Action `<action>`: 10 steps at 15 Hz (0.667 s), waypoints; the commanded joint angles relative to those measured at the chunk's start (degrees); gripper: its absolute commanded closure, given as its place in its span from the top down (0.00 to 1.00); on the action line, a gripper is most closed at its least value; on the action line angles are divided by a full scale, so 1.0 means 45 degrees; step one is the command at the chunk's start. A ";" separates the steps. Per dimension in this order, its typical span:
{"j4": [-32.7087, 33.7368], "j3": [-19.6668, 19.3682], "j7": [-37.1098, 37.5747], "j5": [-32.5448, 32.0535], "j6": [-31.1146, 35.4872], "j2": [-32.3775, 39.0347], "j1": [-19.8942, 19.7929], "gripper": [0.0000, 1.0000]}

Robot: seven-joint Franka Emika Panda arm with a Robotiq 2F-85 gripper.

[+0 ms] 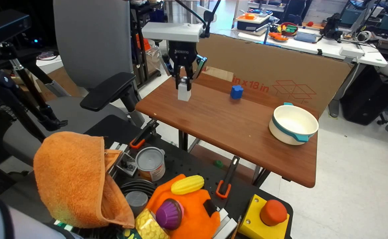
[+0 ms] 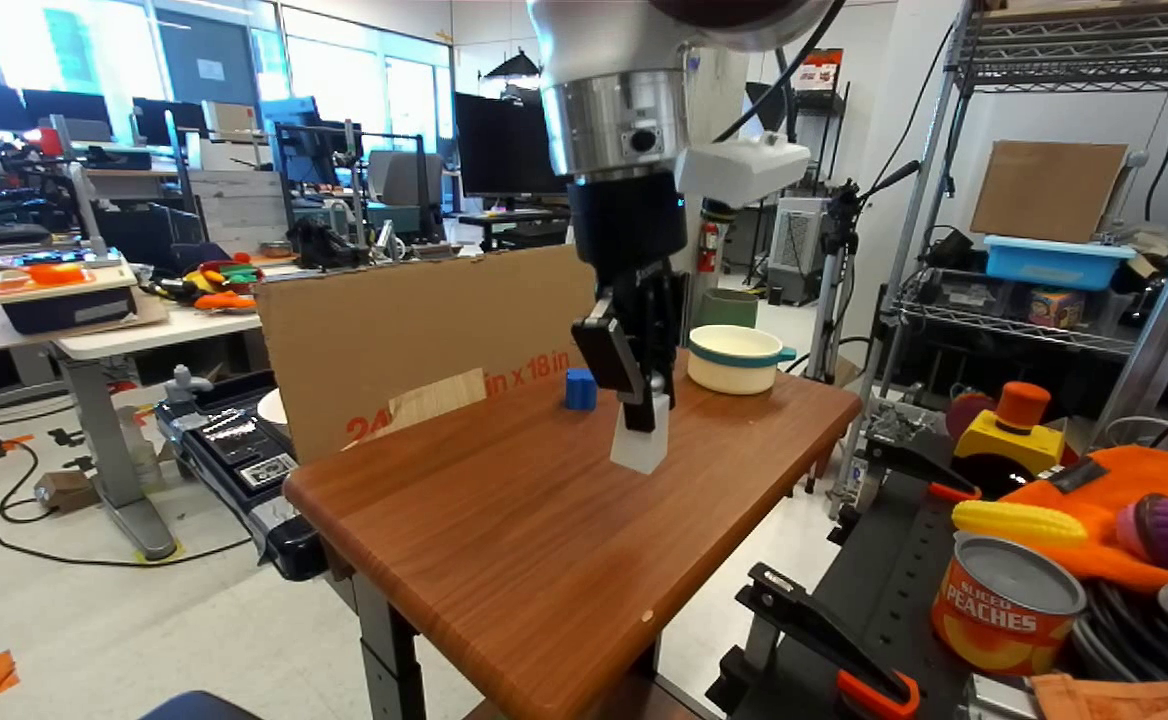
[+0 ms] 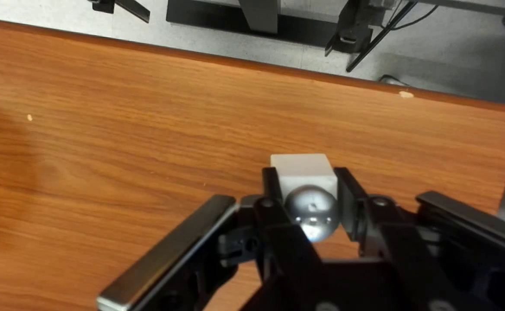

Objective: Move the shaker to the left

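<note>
Gripper [image 3: 307, 181] clamped on shaker [image 1: 184, 91]: carry gently, land it square

I see the fingers [image 3: 353, 203] flank the shaker, one each side of its silver cap [image 3: 312, 214] and upper body, only its width apart; I read that as a firm hold. The whitish body [image 2: 638, 447] leans a little in an exterior view and looks to hang above the tabletop [image 1: 214, 113], toward the end opposite the bowl [image 1: 295, 122], though I can't be certain.

I judge the step to be the sideways carry, with the setting-down to follow. To do it well I want slow, straight travel at constant grip, then a soft descent until the base sits flat. With that lean one edge may land first, so I should let it square up before parting the fingers, then rise straight.

Farther out, the tabletop's end lies right of the shaker in the wrist view; I'd stop short of it. Whose left the task means, I can't tell. The blue object [image 1: 237, 92] stands near the cardboard [image 1: 280, 73].
</note>
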 commanded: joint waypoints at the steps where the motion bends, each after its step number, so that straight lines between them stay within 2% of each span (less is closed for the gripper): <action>1: 0.0351 -0.0084 -0.0383 -0.0289 -0.0104 0.0828 0.0073 0.10; 10: 0.0784 -0.0316 -0.0501 -0.0782 -0.0241 0.1661 0.0191 0.10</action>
